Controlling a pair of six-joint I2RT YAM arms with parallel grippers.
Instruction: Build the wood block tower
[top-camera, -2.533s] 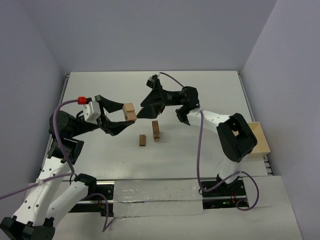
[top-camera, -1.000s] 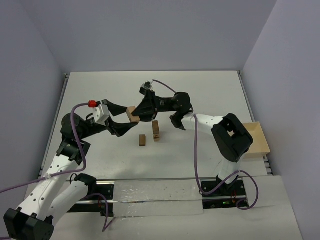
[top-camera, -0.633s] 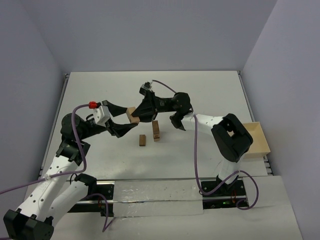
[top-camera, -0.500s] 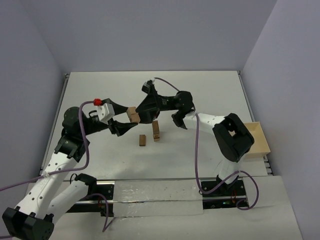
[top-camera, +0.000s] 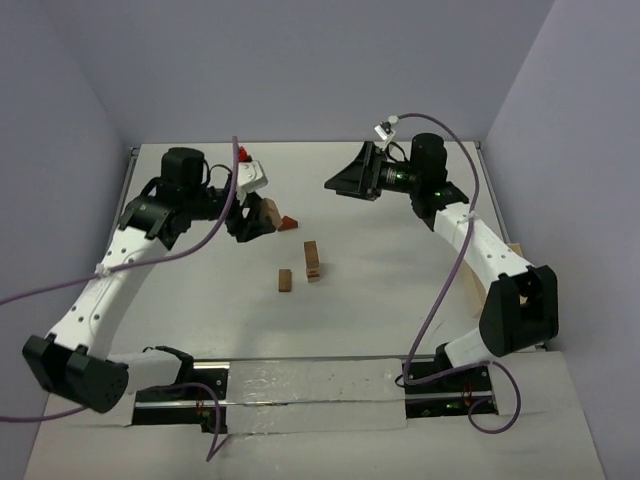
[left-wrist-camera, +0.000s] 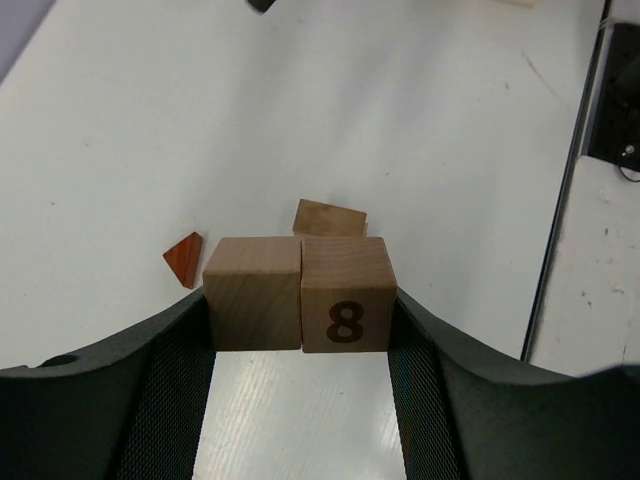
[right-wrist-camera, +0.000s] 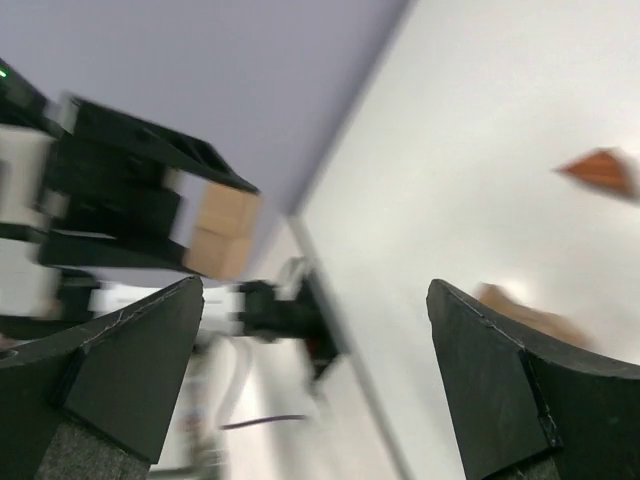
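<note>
Left hand grips two cubes; right hand gapes empty.
From above: left gripper pinches paired cubes left of centre, beside a red wedge; the wood block tower stands mid-frame. Left wrist: the "8" cube and a plain one fill the jaws. Right wrist, blurred: right gripper spread wide, holding nothing.
</note>
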